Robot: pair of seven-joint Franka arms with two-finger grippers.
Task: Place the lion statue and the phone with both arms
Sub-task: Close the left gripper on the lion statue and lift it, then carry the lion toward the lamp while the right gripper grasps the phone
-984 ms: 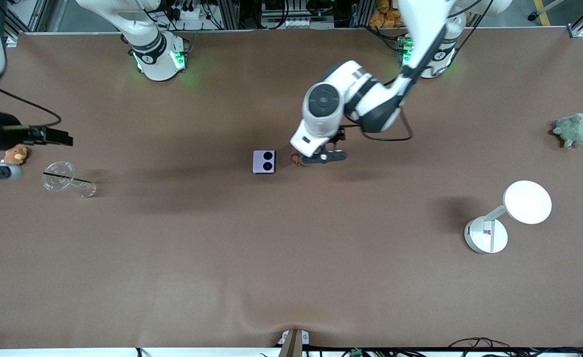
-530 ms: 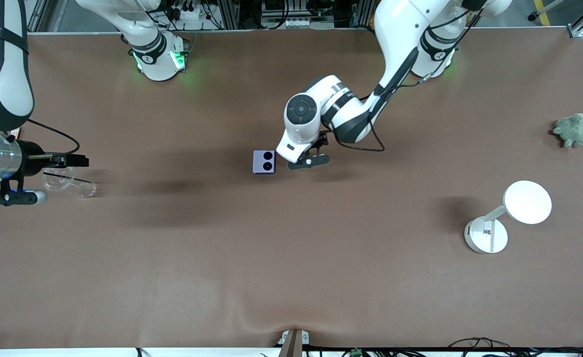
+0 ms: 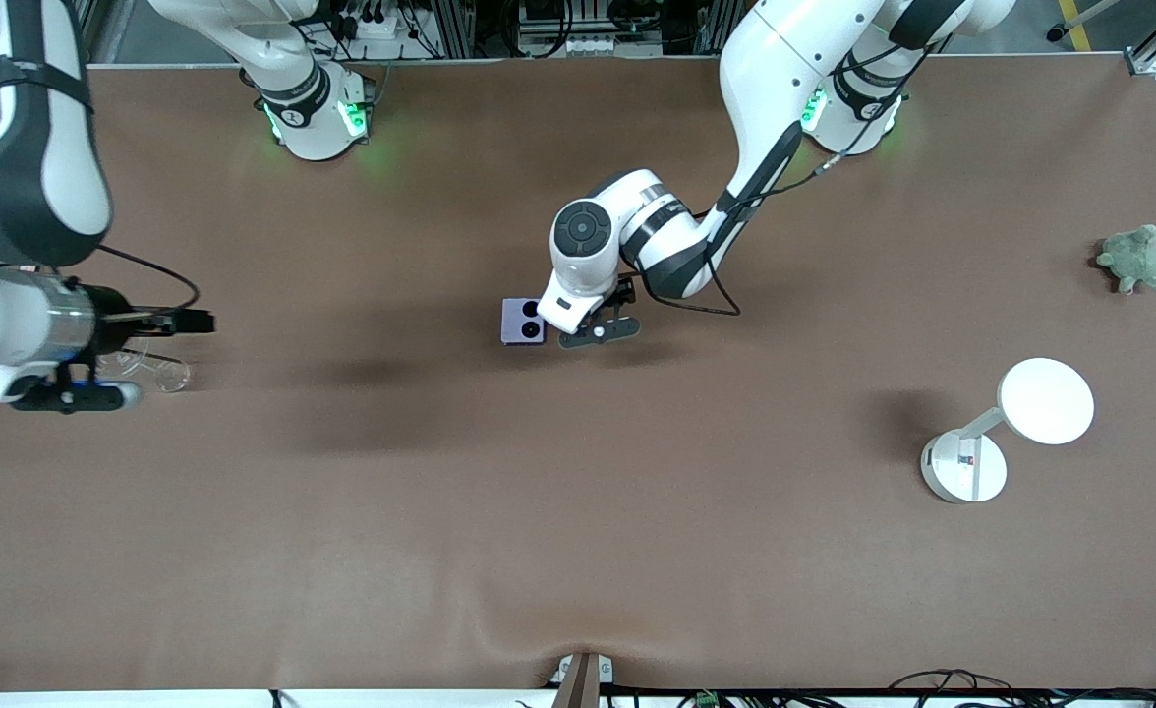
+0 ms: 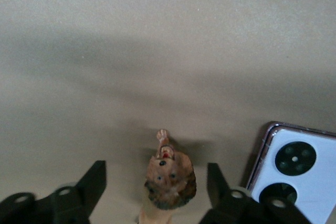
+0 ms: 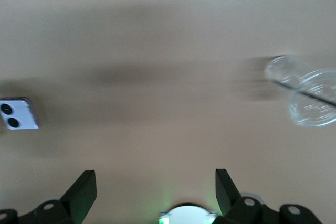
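The lion statue (image 4: 169,179), a small brown figurine with a darker mane, stands on the table between the open fingers (image 4: 94,182) of my left gripper (image 4: 156,186), not touching either. In the front view my left arm's wrist (image 3: 578,265) hides it. The pale lavender phone (image 3: 522,321) with two black camera circles lies flat right beside the lion, toward the right arm's end; it also shows in the left wrist view (image 4: 296,174). My right gripper (image 3: 197,321) is open and empty in the air, over the table near a glass, well away from the phone (image 5: 19,114).
A clear stemmed glass (image 3: 153,368) stands upright under my right arm; it also shows in the right wrist view (image 5: 307,95). A green plush turtle (image 3: 1133,258) and a white round-headed stand (image 3: 1006,428) sit toward the left arm's end.
My left gripper has moved toward the phone and now straddles the lion. My right arm has swung in from the table's end, over the glass, and now covers the orange-brown plush toy.
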